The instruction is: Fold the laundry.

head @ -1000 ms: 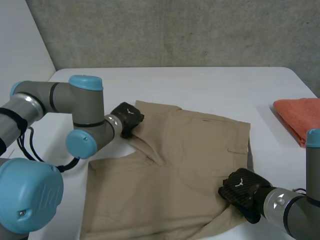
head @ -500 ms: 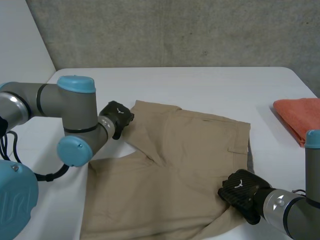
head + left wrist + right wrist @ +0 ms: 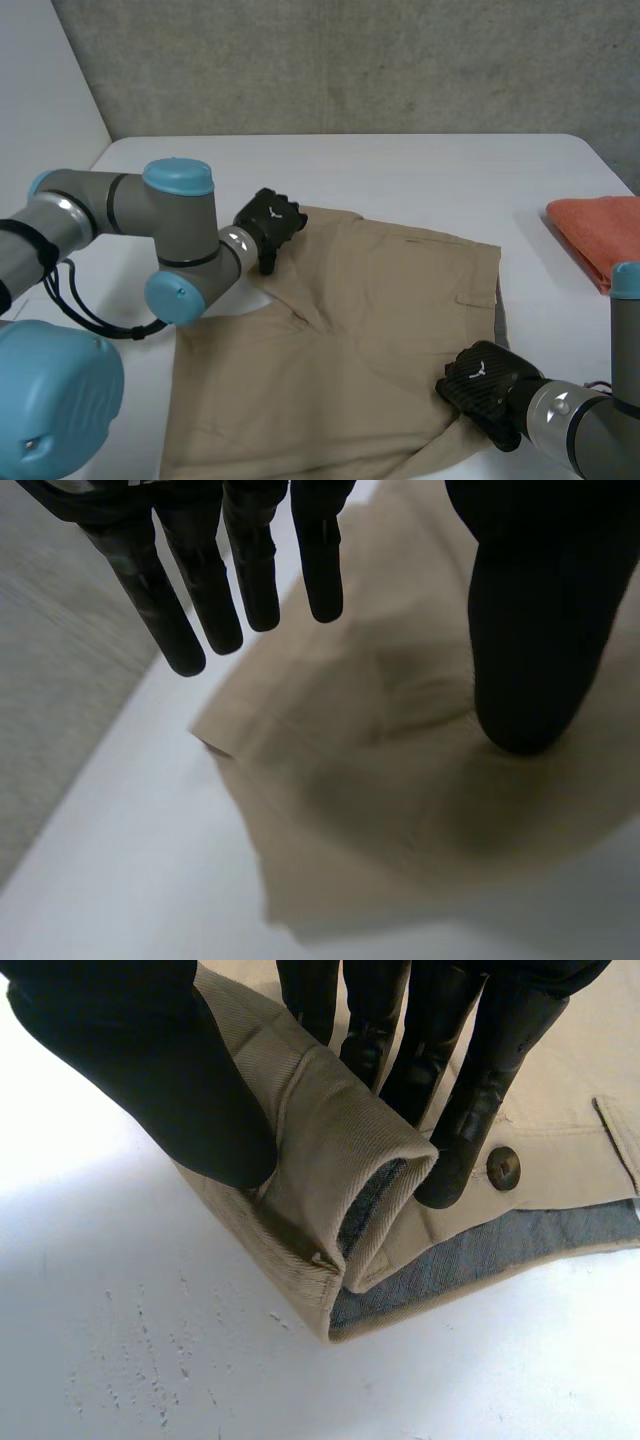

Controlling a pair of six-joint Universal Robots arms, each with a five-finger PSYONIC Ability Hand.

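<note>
White table [image 3: 420, 165] holds khaki shorts [image 3: 350, 340]. Left hand [image 3: 268, 222] is over a leg corner, fingers straight. Right hand [image 3: 482, 385] pinches the waistband.

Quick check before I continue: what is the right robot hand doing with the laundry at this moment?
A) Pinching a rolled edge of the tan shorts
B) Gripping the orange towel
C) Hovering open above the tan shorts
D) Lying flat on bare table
A: in its wrist view the right robot hand has its thumb and fingers closed on a rolled-up edge of the tan shorts, close to the button.
</note>
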